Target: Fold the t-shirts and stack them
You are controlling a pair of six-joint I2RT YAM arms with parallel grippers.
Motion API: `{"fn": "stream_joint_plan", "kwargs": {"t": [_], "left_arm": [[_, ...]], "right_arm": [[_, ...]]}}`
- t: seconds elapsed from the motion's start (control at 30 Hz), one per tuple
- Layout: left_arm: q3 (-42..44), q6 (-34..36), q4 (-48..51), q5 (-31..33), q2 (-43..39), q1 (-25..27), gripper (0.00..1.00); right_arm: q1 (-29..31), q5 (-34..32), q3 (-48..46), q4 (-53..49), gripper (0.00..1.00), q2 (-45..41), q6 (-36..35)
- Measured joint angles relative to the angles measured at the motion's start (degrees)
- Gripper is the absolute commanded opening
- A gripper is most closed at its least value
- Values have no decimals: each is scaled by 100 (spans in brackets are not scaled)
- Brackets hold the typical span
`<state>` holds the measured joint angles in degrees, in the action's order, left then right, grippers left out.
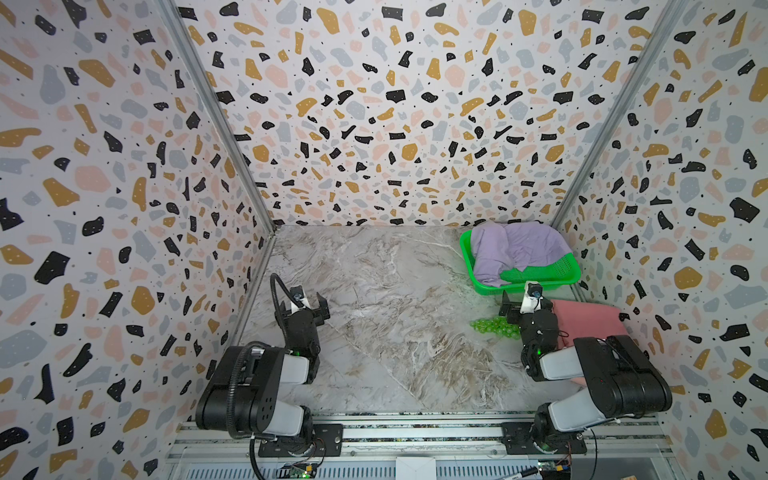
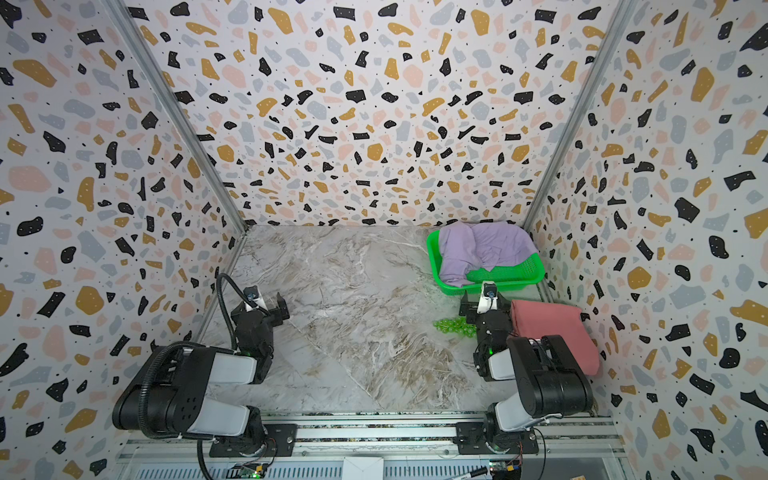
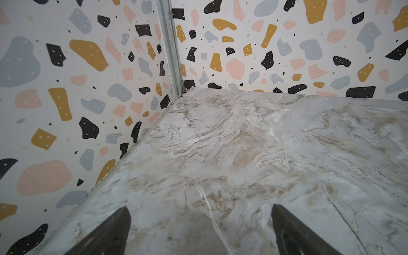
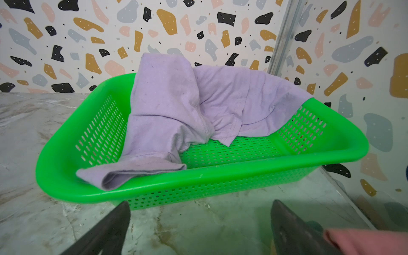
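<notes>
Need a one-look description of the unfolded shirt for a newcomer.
Look to the far right corner of the marble table, where a green mesh basket sits. The lavender shirt lies crumpled in it, draped over the rim, unlike the pink shirt nearer, which is folded flat.

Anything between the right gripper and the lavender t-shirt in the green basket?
Only the near wall of the green mesh plastic basket: the open right gripper faces it. The crumpled lavender cloth t-shirt lies inside, one fold draped over that rim, so from above nothing visible blocks it.
</notes>
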<state>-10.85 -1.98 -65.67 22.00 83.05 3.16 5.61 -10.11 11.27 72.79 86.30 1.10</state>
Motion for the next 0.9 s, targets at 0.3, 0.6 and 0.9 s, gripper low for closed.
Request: {"fn": "stream_joint_plan", "kwargs": {"t": [0.3,0.6,0.9], "left_arm": [[0,0,0,0,0,0,100],[0,0,0,0,0,0,100],[-470,-15,1069,-7,-466,0,100]], "right_arm": [[0,0,0,0,99,0,-2],[0,-2,0,0,99,0,-2],[170,-114,221,-1056,99,-616,-44]]}}
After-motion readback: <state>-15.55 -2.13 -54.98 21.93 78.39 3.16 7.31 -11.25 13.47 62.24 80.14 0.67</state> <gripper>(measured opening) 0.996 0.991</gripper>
